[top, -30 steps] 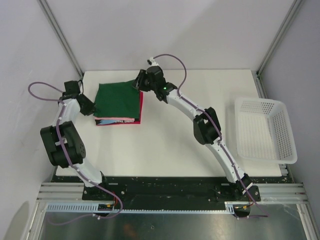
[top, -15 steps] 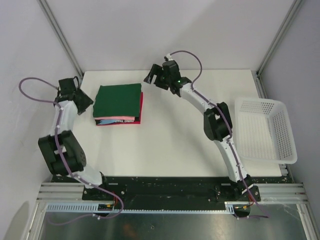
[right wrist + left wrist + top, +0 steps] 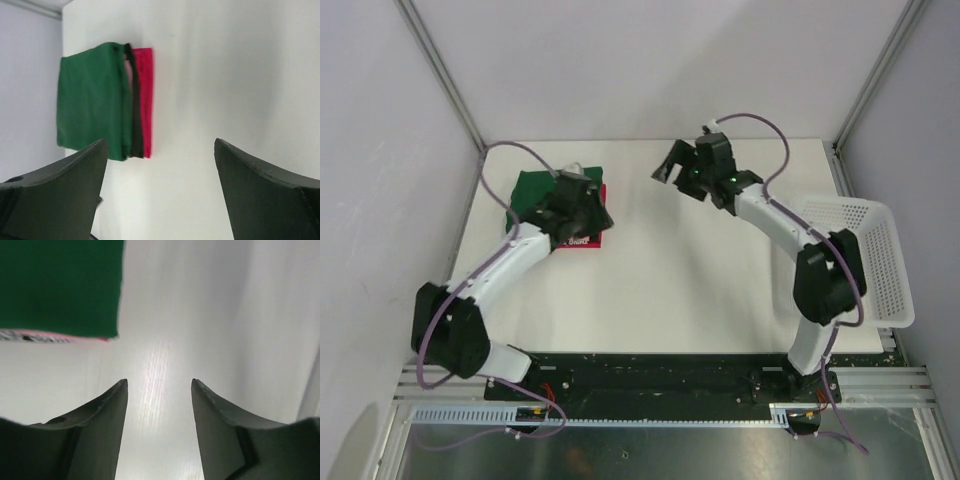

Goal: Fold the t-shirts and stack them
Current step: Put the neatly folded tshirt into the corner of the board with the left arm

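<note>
Green cloth lies uppermost: a dark green folded t-shirt tops the stack of folded t-shirts at the far left of the flat white table, close to the back edge. In the right wrist view the pile is seen from one side, with a thin black layer just under the green and a red shirt below that, reaching a little further out over the table. The left wrist view shows a pale pink edge under the green cloth. The pile lies flat and squared, with no finger touching it in either wrist view. The left gripper hangs over the stack's near right corner and, seen from above, hides much of the pile; its dark fingers stand apart with only bare table between them, so it holds nothing. The right gripper is well apart from the stack, above the table's far middle, turned toward the pile. Its fingers are spread wide and empty, framing the shirts at a distance. A white plastic mesh basket sits at the table's right edge, beside the right arm and far from the shirts.
</note>
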Motion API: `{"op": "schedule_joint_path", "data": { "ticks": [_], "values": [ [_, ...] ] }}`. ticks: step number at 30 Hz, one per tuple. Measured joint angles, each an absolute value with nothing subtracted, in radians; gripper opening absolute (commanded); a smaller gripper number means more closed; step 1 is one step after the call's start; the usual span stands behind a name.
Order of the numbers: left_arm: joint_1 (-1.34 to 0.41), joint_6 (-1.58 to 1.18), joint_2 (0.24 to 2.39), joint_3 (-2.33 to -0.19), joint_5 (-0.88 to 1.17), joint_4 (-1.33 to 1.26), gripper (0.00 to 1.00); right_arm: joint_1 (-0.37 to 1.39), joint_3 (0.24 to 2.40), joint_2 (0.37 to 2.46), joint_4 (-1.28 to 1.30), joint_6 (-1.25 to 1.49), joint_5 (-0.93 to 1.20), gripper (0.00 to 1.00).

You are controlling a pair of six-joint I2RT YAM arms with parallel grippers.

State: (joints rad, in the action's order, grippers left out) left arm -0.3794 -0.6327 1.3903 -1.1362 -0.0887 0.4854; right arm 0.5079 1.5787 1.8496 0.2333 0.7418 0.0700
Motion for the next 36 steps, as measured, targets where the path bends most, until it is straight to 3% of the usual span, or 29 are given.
{"op": "schedule_joint_path", "data": {
  "ticks": [6,16,32,36],
  "values": [
    [-0.524,-0.879,1.542,-1.092,-0.210,0.485,0.65,0.454,1.380,1.714,0.284,0.748,0.043,0.92],
    [-0.510,-1.100,1.767,-1.110,-0.360,0.481,0.65,0.461,1.223,1.541,0.345,0.722,0.038,0.92],
    [-0.407,-1.104,1.929,-1.262,-0.431,0.481,0.63,0.443,1.132,1.480,0.356,0.695,0.043,0.92],
    [-0.358,-1.063,1.965,-1.310,-0.431,0.481,0.53,0.438,1.128,1.480,0.355,0.694,0.046,0.92]
  ]
}}
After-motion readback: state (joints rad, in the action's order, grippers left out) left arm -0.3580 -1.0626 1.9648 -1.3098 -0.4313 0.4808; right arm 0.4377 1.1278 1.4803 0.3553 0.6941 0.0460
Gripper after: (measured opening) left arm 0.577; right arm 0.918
